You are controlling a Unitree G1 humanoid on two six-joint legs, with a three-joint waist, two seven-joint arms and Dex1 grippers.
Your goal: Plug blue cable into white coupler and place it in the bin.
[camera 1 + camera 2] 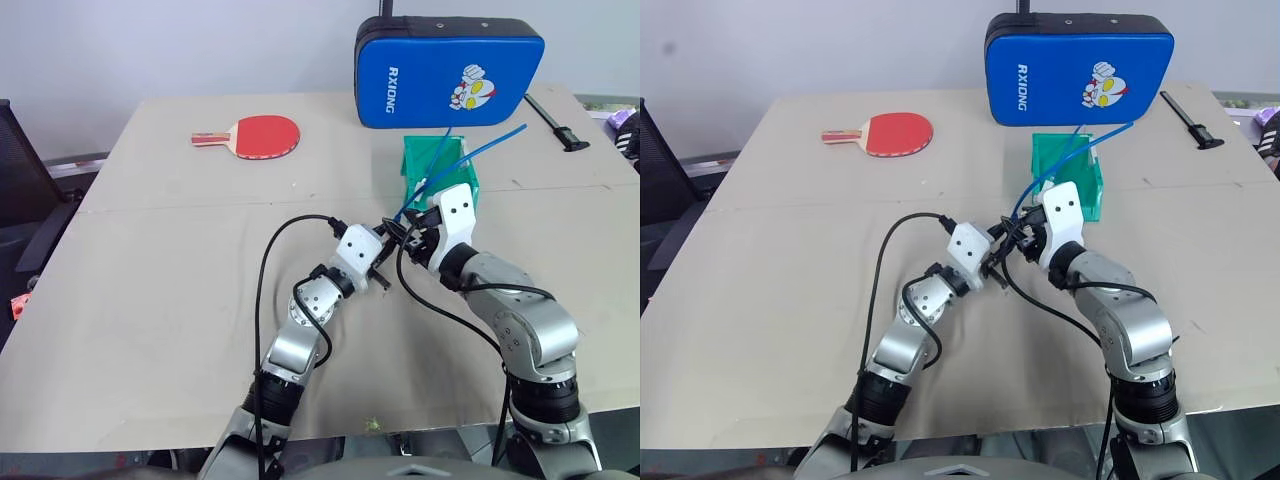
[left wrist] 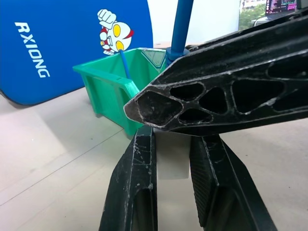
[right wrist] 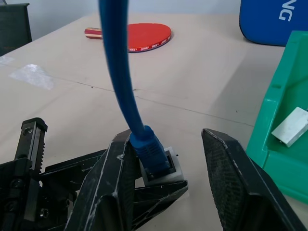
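The blue cable point(image 3: 120, 82) ends in a blue boot seated in the white coupler point(image 3: 163, 168). My left gripper point(image 2: 172, 144) is shut on the white coupler point(image 2: 171, 161), one finger on each side. My right gripper point(image 3: 166, 139) stands open around the plug. One finger point(image 3: 108, 192) rests beside the boot and the other point(image 3: 240, 187) stands well apart. Both grippers point(image 1: 395, 245) meet just in front of the green bin point(image 1: 412, 165), above the table. From there the cable point(image 1: 490, 145) arcs up and to the right over the bin.
Inside the bin lies a second blue cable point(image 1: 440, 150) with a white piece point(image 3: 291, 126). A blue padded pad point(image 1: 450, 70) stands behind the bin. A red paddle point(image 1: 262, 135) lies at the back left and a black tool point(image 1: 555, 125) at the back right.
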